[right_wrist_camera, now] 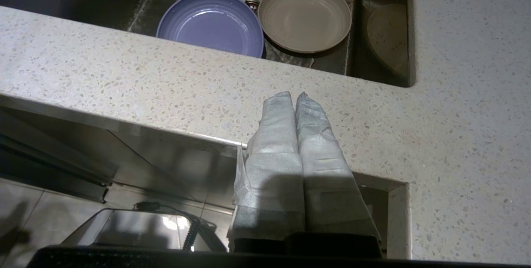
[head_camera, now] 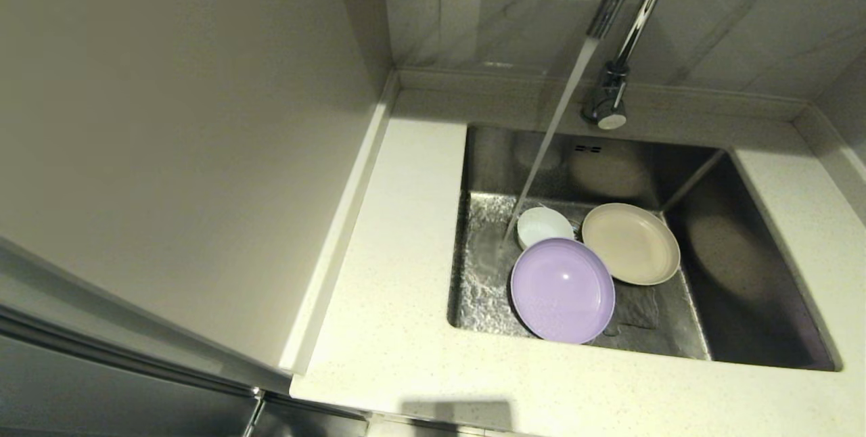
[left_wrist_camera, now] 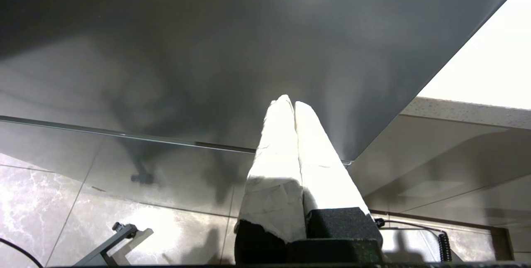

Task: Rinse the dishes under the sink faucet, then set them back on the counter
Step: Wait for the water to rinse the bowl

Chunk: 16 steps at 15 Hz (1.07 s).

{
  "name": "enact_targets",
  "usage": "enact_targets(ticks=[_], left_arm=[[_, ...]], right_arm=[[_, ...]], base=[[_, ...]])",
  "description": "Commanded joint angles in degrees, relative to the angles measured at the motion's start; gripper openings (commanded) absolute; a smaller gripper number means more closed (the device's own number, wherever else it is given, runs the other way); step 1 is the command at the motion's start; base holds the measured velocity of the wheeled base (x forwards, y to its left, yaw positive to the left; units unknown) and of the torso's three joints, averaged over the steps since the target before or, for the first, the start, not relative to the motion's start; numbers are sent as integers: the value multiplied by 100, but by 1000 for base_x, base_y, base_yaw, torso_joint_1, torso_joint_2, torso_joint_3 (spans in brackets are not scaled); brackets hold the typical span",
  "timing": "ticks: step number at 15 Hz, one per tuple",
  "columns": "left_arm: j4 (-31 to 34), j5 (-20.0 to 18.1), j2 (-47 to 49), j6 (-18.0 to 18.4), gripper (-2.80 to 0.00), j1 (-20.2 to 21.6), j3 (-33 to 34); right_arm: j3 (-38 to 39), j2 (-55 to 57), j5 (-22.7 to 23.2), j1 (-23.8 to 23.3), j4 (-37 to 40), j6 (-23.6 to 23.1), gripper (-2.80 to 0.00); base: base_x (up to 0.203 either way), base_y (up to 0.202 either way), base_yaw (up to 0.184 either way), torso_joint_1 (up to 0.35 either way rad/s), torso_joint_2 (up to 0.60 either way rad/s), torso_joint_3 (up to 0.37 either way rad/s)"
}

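Inside the steel sink [head_camera: 744, 274] lie a lavender plate [head_camera: 563, 289], a beige plate [head_camera: 630, 243] and a small white bowl [head_camera: 543, 226]. Water streams from the chrome faucet [head_camera: 626, 24] onto the sink floor just left of the bowl. Neither gripper shows in the head view. My right gripper [right_wrist_camera: 295, 96] is shut and empty, held over the counter's front edge [right_wrist_camera: 166, 81], short of the lavender plate [right_wrist_camera: 211, 23] and beige plate [right_wrist_camera: 305, 15]. My left gripper [left_wrist_camera: 289, 103] is shut and empty, low beside a grey cabinet panel, away from the sink.
The speckled counter [head_camera: 406, 234] wraps around the sink on the left, front and right. A tall pale cabinet side [head_camera: 169, 119] stands at the left. Grey marbled tiles back the faucet. Tiled floor [left_wrist_camera: 49, 201] lies beneath the left gripper.
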Motion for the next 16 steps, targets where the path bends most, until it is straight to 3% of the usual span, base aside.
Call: enact_targets(ticks=[1, 16], left_arm=[[-2, 0, -9, -3, -280, 0, 0], [-2, 0, -9, -3, -280, 0, 0]], right_arm=[[0, 2, 4, 2, -7, -4, -280], [0, 9, 4, 2, 0, -4, -280]], base=[[0, 0, 0, 0, 0, 0], [0, 0, 0, 0, 0, 0]])
